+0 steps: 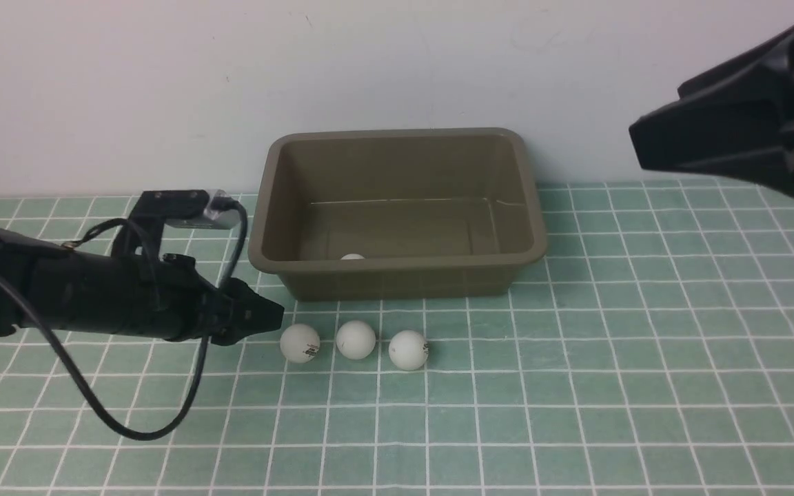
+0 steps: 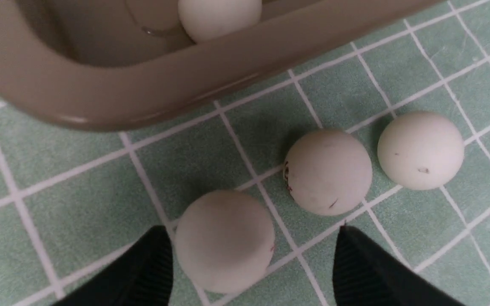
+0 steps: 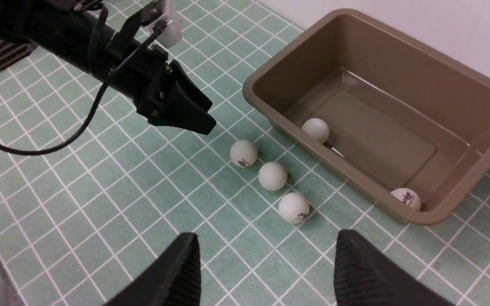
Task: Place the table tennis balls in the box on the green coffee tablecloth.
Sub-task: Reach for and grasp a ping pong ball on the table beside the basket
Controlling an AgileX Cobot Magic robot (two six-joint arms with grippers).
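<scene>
Box: the olive-brown box [image 1: 397,284] stands on the green tablecloth [image 1: 576,413], at the far side, close to the wall [image 1: 163,83].
Balls inside the box: two white balls lie on its floor. The inner ball [image 3: 315,130] is against the near wall, a little left of the middle. The corner ball [image 3: 405,199] is in the near right corner.
Balls on the cloth: three lie in a short row just in front of the box, each apart from the next. These are the left ball [image 1: 300,342], the middle ball [image 1: 355,339] and the right ball [image 1: 409,350].
Left gripper: the left gripper [image 1: 278,318] is low over the cloth and slanted downward, pointing at the row from the left side.
Left jaws: wide open, clamping nothing. The left ball sits partly between the two fingers [image 2: 151,267], nearer to one, with a clear gap at the other. Whether the nearer finger touches it, I cannot tell.
Right gripper: the right gripper [image 3: 268,238] hangs high over the right part of the cloth, well apart from every ball.
Right jaws: standing apart, with nothing between them.
</scene>
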